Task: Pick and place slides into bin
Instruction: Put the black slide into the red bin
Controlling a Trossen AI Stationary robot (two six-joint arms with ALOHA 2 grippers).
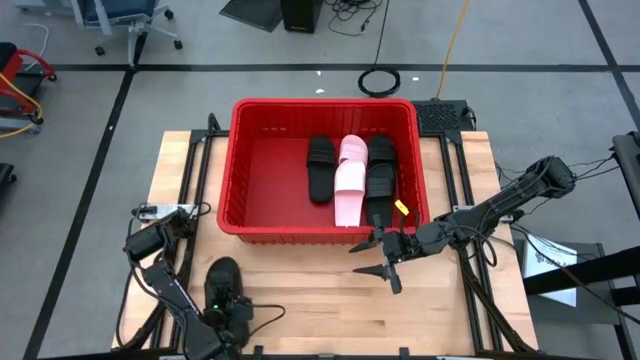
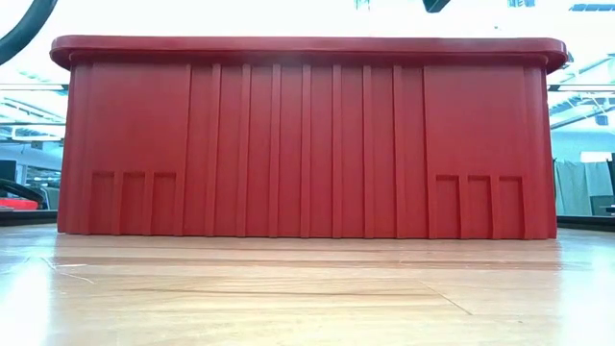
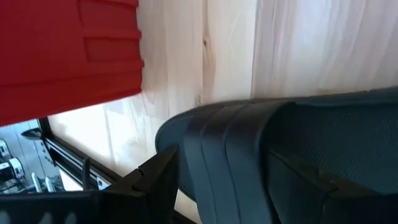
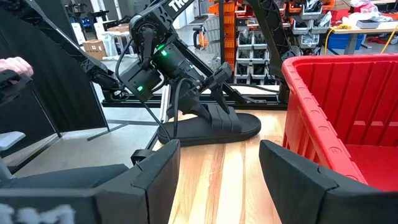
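The red bin [image 1: 228, 170] stands at the table's far middle; its near wall fills the low view [image 2: 307, 144]. Inside lie a black slide [image 1: 320, 168], a pink slide [image 1: 350, 180] and another black slide [image 1: 381, 180], side by side on the bin's floor. A further black slide [image 1: 222, 278] lies flat on the table at the near left, also seen in the right wrist view [image 4: 211, 127]. My left gripper [image 1: 232, 308] is part open over it. My right gripper [image 1: 357, 260] is open and empty, just in front of the bin's near wall, its fingers pointing toward the table's left. My left gripper reaches for the black slide at its wide strap [image 4: 210, 115], coming slanting down from the table's near side. One finger [image 3: 155, 180] shows outside the strap's edge [image 3: 205, 155]; the other shows at the strap's opening, over the footbed. The slide's sole rests flat on the table.
Bare wood lies between the two grippers in front of the bin. The bin's tall near wall [image 4: 323, 124] stands right beside my right gripper. A yellow tag [image 1: 402, 208] shows at the right black slide's near end. A person's hand [image 4: 15, 65] shows beyond the table.
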